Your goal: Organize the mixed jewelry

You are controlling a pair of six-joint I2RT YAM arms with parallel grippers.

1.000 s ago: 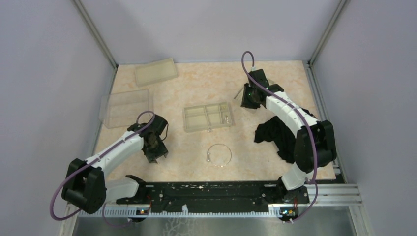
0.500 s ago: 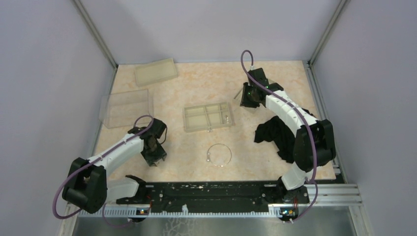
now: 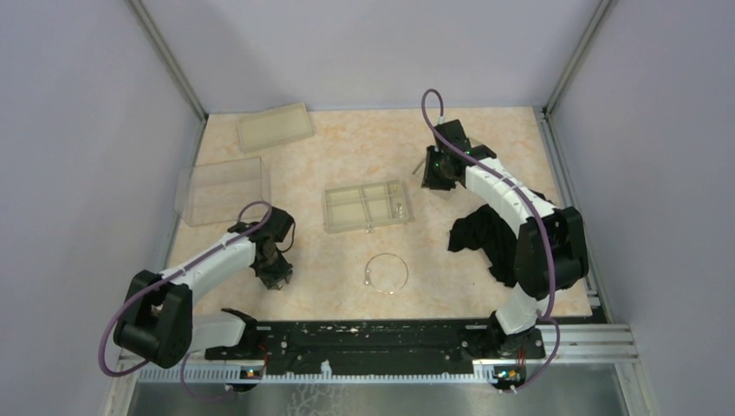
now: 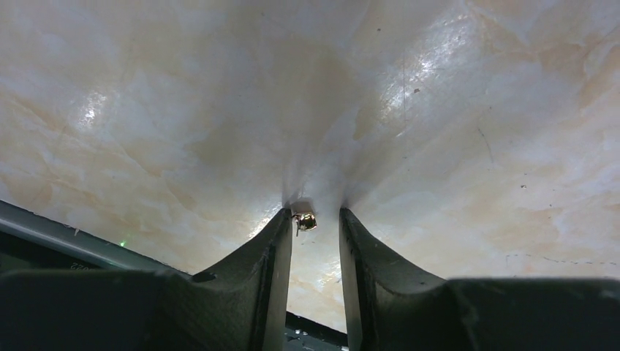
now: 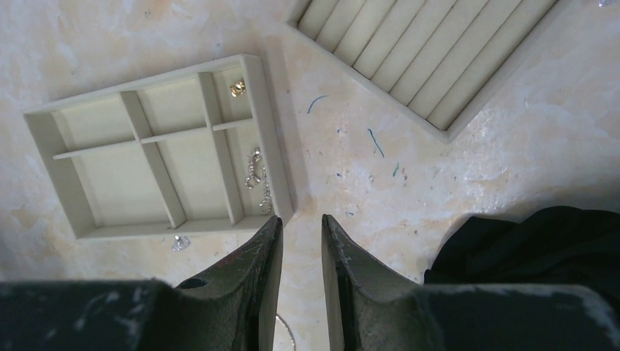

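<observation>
Lavender walls (image 3: 87, 130) box in a beige marbled table (image 3: 347, 156) on three sides; a black rail (image 3: 373, 338) carrying both arm bases closes the near edge.

A black cloth (image 3: 481, 234) lies crumpled near the right edge, beside the right arm. At the left edge sits a clear box (image 3: 221, 189), and a ridged tray (image 3: 275, 126) lies in the far left corner, close to the back wall. A compartment tray (image 3: 366, 204) sits mid-table with bare surface on all four sides.

The right gripper (image 3: 436, 178) hangs above the table between that tray and the far right corner. Its jaws are a narrow gap apart with nothing between them. The left gripper (image 3: 276, 276) is down at the surface near the front left, apart from the box and rail, and its jaws are also only narrowly parted.

A wire hoop (image 3: 387, 273) lies flat between the compartment tray and the rail, touching neither.

A silver chain (image 5: 255, 167) lies in the tray's long end compartment and a gold bit (image 5: 237, 88) in the small one beside it. A silver bit (image 5: 180, 242) rests on the table just outside the tray's near rim. Another gold piece (image 4: 304, 220) sits between the left fingertips, against the finger on that view's left, with a gap on its other side.
</observation>
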